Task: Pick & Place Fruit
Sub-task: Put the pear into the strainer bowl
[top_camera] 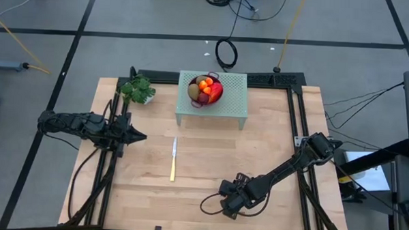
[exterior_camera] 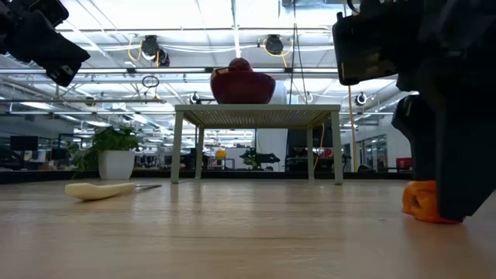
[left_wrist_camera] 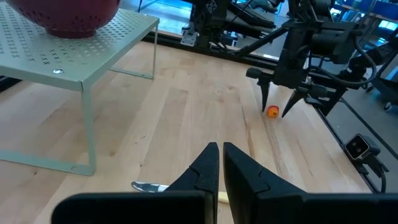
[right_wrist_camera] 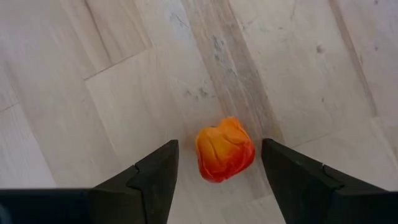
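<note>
A tiny orange-red fruit lies on the wooden table near its front edge; it also shows in the low view and the left wrist view. My right gripper points down over it, open, with one finger on each side and a gap to each. A dark red bowl holds the other fruit and stands on a pale green perforated stand at the far middle. My left gripper is shut and empty above the table's left side.
A yellow-handled knife lies on the table's middle, between the two arms. A potted green plant stands at the far left, beside the stand. Dark frame rails run along the table's sides.
</note>
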Controlling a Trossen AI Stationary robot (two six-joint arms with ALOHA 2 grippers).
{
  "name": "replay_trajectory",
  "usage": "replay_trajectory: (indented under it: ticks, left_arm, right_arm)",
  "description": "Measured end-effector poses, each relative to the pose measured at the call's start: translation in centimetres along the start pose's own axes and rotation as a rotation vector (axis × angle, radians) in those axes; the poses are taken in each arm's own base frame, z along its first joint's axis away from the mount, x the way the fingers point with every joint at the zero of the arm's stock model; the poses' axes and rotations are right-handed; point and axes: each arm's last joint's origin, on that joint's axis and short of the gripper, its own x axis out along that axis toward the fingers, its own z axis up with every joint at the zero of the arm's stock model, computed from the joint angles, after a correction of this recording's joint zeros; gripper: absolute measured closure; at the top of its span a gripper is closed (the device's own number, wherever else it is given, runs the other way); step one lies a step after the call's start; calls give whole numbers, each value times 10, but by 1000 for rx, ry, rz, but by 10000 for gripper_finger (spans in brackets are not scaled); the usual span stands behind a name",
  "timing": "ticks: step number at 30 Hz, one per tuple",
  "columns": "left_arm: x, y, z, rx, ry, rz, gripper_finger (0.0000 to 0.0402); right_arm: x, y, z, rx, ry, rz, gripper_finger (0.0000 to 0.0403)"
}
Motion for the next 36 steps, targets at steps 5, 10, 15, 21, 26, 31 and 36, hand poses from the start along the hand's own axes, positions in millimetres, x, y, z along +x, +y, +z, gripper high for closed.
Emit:
replay_trajectory:
  ticks: [5, 10, 15, 21, 26, 31, 36]
  left_arm:
    - [0, 0, 0, 6, 0, 0, 380]
    - [0, 0, 0, 6, 0, -1, 380]
    - [0, 0, 0, 6, 0, -1, 380]
    - [0, 0, 0, 5, 0, -1, 380]
    - [0, 0, 0, 5, 1, -3, 380]
    - [0, 0, 0, 4, 1, -4, 380]
    - [0, 0, 0, 3, 1, -3, 380]
  right_arm:
    - [0, 0, 0, 11, -8, -3, 179]
    - [0, 0, -1, 9, -7, -2, 180]
    - [1, 0, -1, -3, -6, -2, 177]
    - [1, 0, -1, 0, -4, -2, 181]
    - [1, 0, -1, 54, -5, 0, 179]
    - [1, 0, -1, 49, -4, -1, 182]
    - [2, 0, -1, 43, -3, -1, 183]
